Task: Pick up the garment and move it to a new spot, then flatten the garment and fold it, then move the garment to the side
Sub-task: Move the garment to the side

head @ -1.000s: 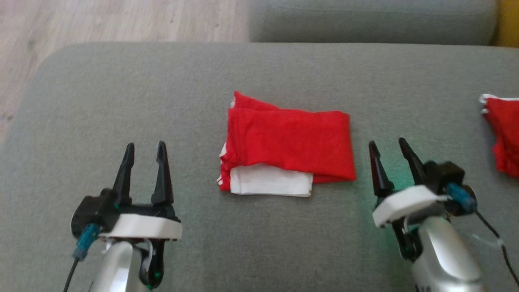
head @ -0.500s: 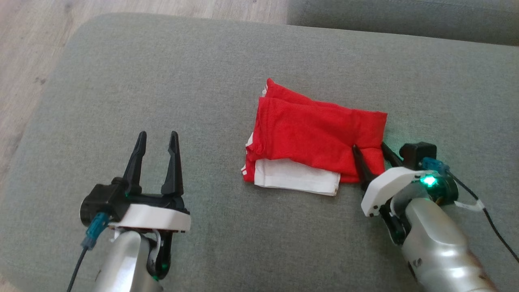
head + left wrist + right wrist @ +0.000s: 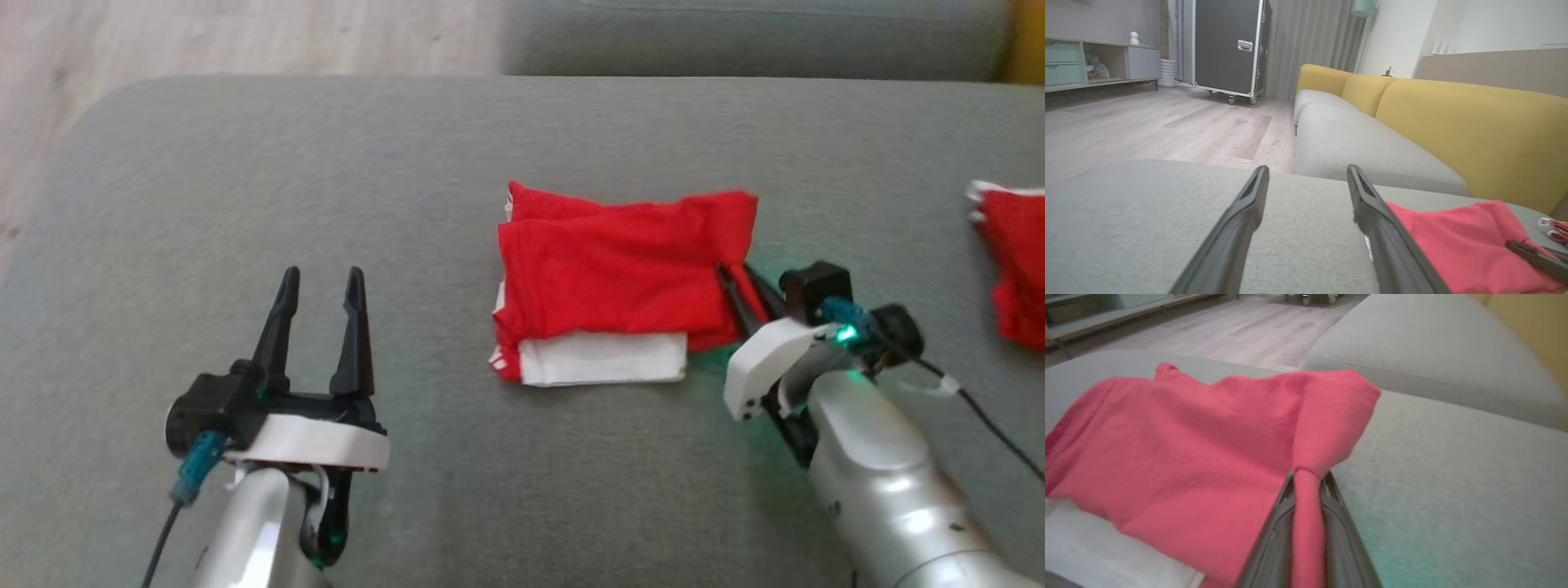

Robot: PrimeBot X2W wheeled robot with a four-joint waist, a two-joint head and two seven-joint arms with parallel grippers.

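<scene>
Head view: folded red garment at the middle of the grey cushion. Right gripper jaws clenched on its right edge. Left gripper jaws spread, empty, near the front-left corner.
Left wrist view: jaws apart above bare cushion.
Right wrist view: red fold pinched between jaws.

A grey cushion bears a folded red garment and another red cloth.

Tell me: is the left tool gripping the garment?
No, the left tool is open over the sofa, apart from the garment.
</scene>
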